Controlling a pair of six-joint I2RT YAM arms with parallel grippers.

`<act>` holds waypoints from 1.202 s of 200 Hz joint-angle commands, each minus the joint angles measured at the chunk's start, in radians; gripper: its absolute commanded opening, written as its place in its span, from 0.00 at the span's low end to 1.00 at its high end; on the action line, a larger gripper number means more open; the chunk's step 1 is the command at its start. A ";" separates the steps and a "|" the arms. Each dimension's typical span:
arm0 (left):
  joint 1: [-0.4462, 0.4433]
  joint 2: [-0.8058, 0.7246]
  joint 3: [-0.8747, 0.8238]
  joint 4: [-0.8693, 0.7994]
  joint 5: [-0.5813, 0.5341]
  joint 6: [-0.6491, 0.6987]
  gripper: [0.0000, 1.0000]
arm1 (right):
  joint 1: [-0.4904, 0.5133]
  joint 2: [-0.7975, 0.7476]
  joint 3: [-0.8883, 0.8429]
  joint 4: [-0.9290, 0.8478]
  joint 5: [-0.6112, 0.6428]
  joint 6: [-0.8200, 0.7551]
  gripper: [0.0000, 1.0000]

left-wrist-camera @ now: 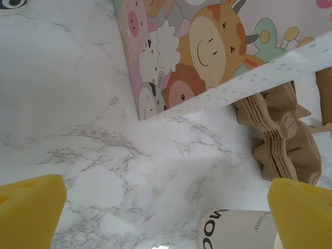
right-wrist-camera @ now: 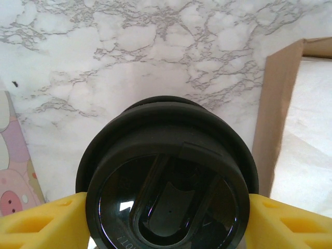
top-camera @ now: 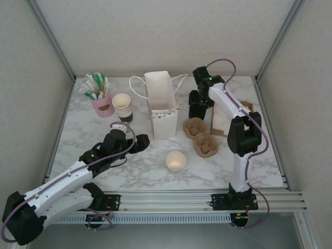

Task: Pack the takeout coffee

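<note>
The takeout coffee [right-wrist-camera: 166, 181], a black cup with a black lid, stands on the marble with my right gripper [right-wrist-camera: 166, 223] part open at its lid, a yellow finger [right-wrist-camera: 46, 223] to each side. From above, that gripper [top-camera: 198, 106] is at the back, just right of the white paper bag [top-camera: 163, 104]. My left gripper [top-camera: 136, 142] hovers open at the front left of the bag; its yellow fingers [left-wrist-camera: 31, 207] stand wide apart with nothing between them. The bag's cartoon-animal side [left-wrist-camera: 181, 52] faces the left wrist camera.
An open white paper cup [top-camera: 175, 161] marked COFFEE [left-wrist-camera: 238, 231] stands in front of the bag. Brown pulp cup carriers [top-camera: 199, 136] lie to the bag's right, with an open brown cardboard box [top-camera: 220, 122] behind them. Stacked paper cups [top-camera: 123, 106] and a pink holder [top-camera: 101, 101] stand at back left.
</note>
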 commanded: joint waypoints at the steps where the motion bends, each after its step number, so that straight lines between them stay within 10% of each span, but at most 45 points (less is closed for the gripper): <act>1: 0.011 -0.034 -0.019 0.009 -0.025 0.011 1.00 | -0.002 -0.096 -0.038 -0.003 -0.008 0.001 0.70; 146: 0.011 -0.048 -0.049 0.147 0.027 -0.010 1.00 | 0.033 -0.730 -0.564 0.002 -0.347 -0.054 0.69; 240: 0.011 0.020 -0.042 0.168 0.027 -0.012 1.00 | 0.358 -0.809 -0.633 -0.063 -0.304 -0.119 0.68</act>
